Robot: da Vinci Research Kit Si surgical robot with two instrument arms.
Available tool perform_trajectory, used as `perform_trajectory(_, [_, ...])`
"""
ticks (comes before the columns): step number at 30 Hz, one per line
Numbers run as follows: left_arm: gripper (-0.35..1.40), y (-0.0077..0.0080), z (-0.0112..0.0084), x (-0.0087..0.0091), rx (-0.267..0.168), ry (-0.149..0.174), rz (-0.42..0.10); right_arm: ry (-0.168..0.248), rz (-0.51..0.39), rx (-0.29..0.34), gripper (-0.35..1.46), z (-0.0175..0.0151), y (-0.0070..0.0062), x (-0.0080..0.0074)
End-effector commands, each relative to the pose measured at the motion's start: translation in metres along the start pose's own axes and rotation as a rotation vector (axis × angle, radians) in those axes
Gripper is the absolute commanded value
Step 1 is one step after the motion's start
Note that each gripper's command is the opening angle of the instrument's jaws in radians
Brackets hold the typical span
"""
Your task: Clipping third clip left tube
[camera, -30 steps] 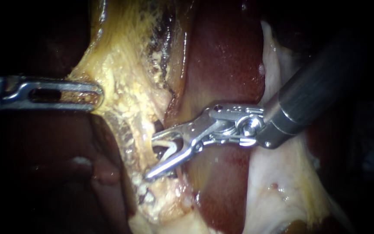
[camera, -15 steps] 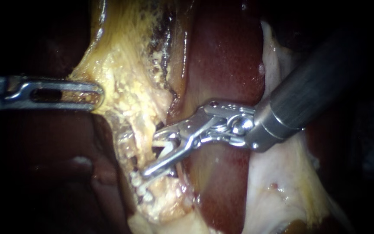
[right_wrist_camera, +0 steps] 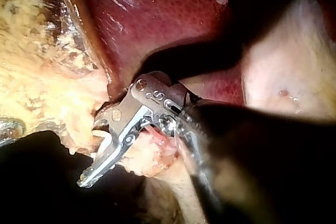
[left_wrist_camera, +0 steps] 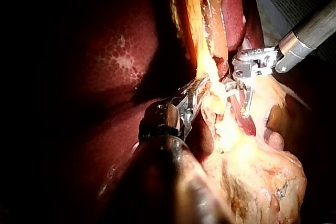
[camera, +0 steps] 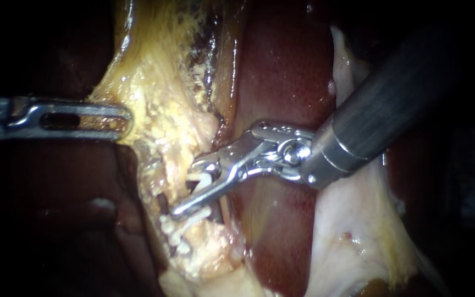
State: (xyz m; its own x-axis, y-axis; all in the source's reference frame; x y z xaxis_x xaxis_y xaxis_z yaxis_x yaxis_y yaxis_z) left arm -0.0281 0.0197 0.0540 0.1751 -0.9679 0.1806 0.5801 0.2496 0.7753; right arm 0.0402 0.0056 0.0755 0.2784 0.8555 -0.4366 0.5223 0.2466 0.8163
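The open white V-shaped clip [camera: 204, 180] sits in the hand of the right instrument [camera: 185, 188]. Its point faces the hinge and one leg lies along each jaw. The jaws stand apart and both touch the clip, so the hand is clamped on it. The clip lies at the lower edge of a ragged band of yellow fatty tissue [camera: 160, 104], close against the dark red liver [camera: 287, 71].

In the left wrist view a thin reddish tube [left_wrist_camera: 245, 121] runs on from beside the tip of one jaw. I cannot tell whether the tube lies inside the clip. In the endoscope view I cannot tell which tube this is.

Just below the lower jaw a second white clip with a ribbed edge [camera: 178, 230] lies on the yellow tissue. It is near the jaw, but I cannot tell whether they touch.

The right instrument's dark shaft comes in from the upper right, crossing the liver and a pale cream sheet of tissue [camera: 347, 231] that hangs below it.

The left instrument [camera: 125, 120] reaches in level from the left, well apart from the right one. Its slotted hand is closed on the outer edge of the yellow fatty tissue, and yellow shows through the slot. In the left wrist view the yellow band rises from that hand as a narrow strip.
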Motion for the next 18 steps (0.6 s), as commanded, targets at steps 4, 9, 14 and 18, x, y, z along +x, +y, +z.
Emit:
perform_trajectory(4, [-0.35,0.0000,0.0000,0.0000,-0.001,0.000,0.000,-0.010,-0.001,0.003,0.43,0.0003,0.0004,0.0002])
perform_trajectory(9, [-0.35,0.0000,0.0000,0.0001,-0.001,0.000,0.000,-0.012,-0.002,0.007,0.11,0.0005,0.0006,0.0002])
perform_trajectory(14, [-0.35,0.0000,0.0000,0.0001,-0.001,0.000,0.000,0.020,-0.031,-0.020,-0.35,-0.0002,0.0008,0.0000])
perform_trajectory(18, [-0.35,0.0000,0.0000,0.0001,-0.001,0.000,0.000,0.032,-0.031,-0.040,-0.35,-0.0012,0.0015,-0.0001])
